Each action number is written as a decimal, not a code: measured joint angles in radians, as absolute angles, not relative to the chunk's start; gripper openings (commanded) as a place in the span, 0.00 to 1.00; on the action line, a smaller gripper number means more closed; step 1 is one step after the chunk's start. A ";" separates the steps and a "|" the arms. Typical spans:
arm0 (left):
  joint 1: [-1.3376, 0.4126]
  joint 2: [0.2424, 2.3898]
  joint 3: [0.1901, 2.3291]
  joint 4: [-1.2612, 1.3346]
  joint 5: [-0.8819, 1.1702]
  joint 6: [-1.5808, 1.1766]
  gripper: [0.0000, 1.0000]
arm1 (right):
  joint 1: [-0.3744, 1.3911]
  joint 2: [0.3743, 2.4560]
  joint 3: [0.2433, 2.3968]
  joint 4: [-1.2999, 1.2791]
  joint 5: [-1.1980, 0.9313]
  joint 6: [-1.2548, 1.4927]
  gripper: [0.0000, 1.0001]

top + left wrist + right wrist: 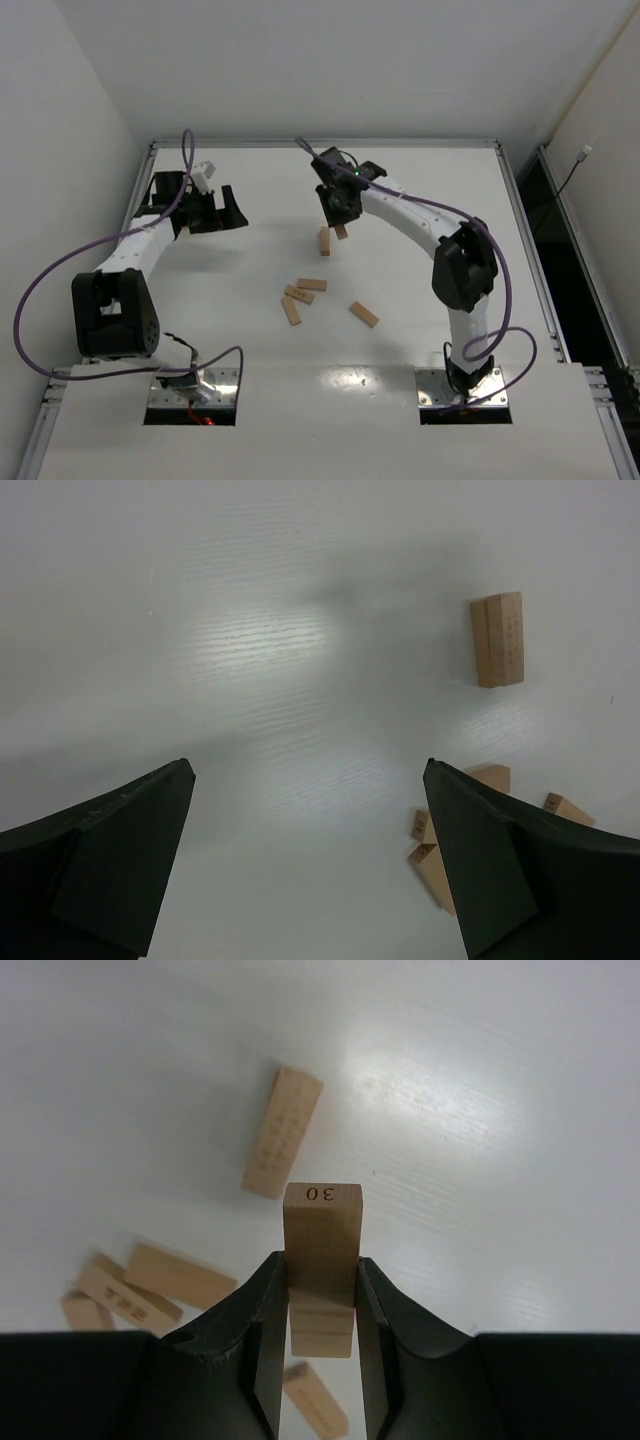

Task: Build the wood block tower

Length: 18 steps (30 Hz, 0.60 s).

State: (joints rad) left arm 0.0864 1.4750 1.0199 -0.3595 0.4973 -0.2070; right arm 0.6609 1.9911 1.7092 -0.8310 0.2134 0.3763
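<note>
Right wrist view gives you what the others cannot: the right gripper [320,1265] is clamped on a light-tan wooden bar [322,1230], held on end between the two black fingers, with "30" stamped on its upper end face. Top external view shows the same held bar [342,232] only as a small tan piece hanging under the right gripper [340,212].

The wood block tower amounts to a second tan bar [324,241] lying flat near the middle of the table, just beside the held one; you cannot tell whether the two touch. From the right wrist it lies tilted, beyond and left of the fingers [282,1132]. Left wrist view shows it far off at upper right [499,638], top and one side face visible.

Four loose tan bars [298,294] lie scattered nearer the arm bases, three close together and one [363,314] apart to their right. The right wrist catches some at lower left [180,1275]; the left wrist, some at lower right [568,808], partly hidden by its own finger.

The left gripper [212,212] sits well apart to the left, its fingers spread wide around bare surface [308,770].

The white table [250,340] shows a soft glare. White walls [300,60] enclose it, and purple cables [30,300] loop off both arms.
</note>
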 measured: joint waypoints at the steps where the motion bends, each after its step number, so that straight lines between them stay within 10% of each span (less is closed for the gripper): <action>1: 0.086 1.475 1.020 -0.361 0.497 -0.202 1.00 | 0.653 2.006 1.755 -0.833 0.220 0.411 0.00; 18: 0.086 1.475 1.000 -0.342 0.498 -0.196 1.00 | 0.638 2.040 1.781 -0.787 0.195 0.683 0.00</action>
State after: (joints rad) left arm 0.0864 1.4754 0.9997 -0.3424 0.4976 -0.1955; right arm 0.6380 2.0396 1.7805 -0.7872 0.1951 0.6834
